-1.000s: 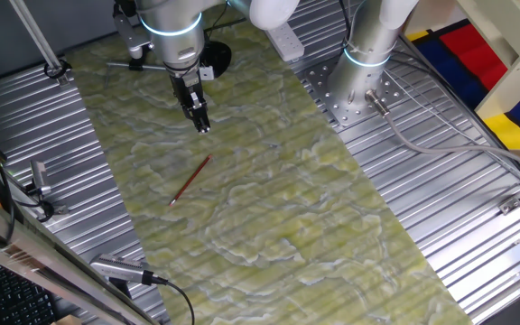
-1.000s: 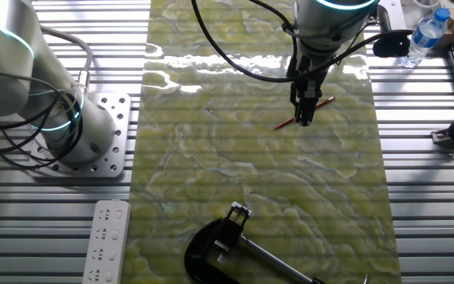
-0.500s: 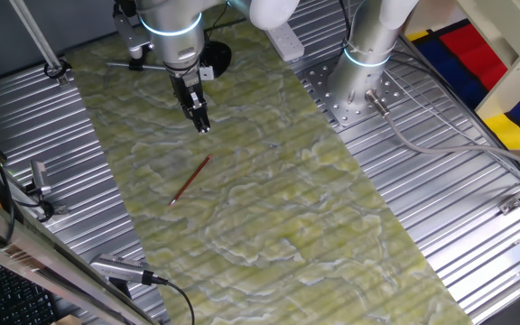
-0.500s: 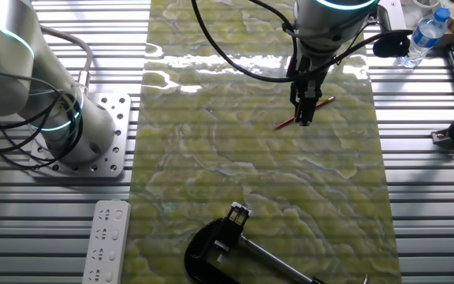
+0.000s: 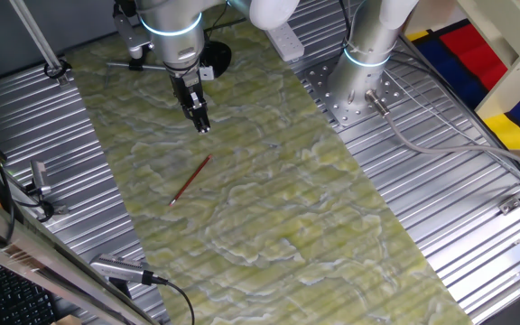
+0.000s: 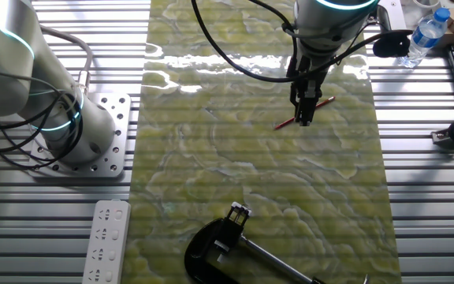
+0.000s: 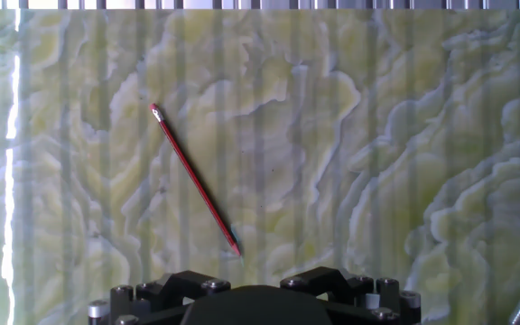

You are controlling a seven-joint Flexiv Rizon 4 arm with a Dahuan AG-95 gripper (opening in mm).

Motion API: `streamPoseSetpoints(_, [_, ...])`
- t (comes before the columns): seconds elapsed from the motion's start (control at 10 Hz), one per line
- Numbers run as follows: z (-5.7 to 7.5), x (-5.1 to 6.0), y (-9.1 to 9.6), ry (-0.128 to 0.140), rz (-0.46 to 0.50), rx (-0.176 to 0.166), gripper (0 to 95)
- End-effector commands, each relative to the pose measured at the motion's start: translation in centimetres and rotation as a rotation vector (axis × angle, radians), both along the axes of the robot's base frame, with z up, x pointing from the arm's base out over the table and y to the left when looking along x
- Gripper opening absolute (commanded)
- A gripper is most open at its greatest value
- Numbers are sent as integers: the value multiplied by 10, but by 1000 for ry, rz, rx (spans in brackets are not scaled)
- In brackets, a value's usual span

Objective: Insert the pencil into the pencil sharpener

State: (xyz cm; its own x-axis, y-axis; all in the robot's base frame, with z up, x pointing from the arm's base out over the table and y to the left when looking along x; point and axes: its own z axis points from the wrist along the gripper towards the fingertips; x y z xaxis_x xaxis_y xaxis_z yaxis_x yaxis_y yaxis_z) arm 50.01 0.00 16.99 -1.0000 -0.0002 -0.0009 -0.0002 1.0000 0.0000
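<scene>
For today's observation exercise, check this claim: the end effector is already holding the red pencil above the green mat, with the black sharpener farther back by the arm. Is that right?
Not quite. The pencil is not held: it lies flat on the green mat, apart from the end effector, as one fixed view shows. The hand view also shows it lying loose. The black sharpener does sit farther back by the arm.

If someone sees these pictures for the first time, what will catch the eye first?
Probably the thin red-brown pencil, lying alone and slanted on the yellow-green marbled mat. Next, the arm's black pincer, hanging above the mat beyond the pencil. The black round pencil sharpener sits at the mat's far edge, behind the arm.
</scene>
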Motion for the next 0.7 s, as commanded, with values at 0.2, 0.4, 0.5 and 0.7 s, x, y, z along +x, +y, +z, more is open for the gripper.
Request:
streamPoseSetpoints(0.2, [0,0,0,-26,204,38,0])
streamPoseSetpoints(0.4, [0,0,0,-22,209,26,0])
streamPoseSetpoints(0.5, [0,0,0,-22,210,26,0])
streamPoseSetpoints(0.7, [0,0,0,-22,212,31,0])
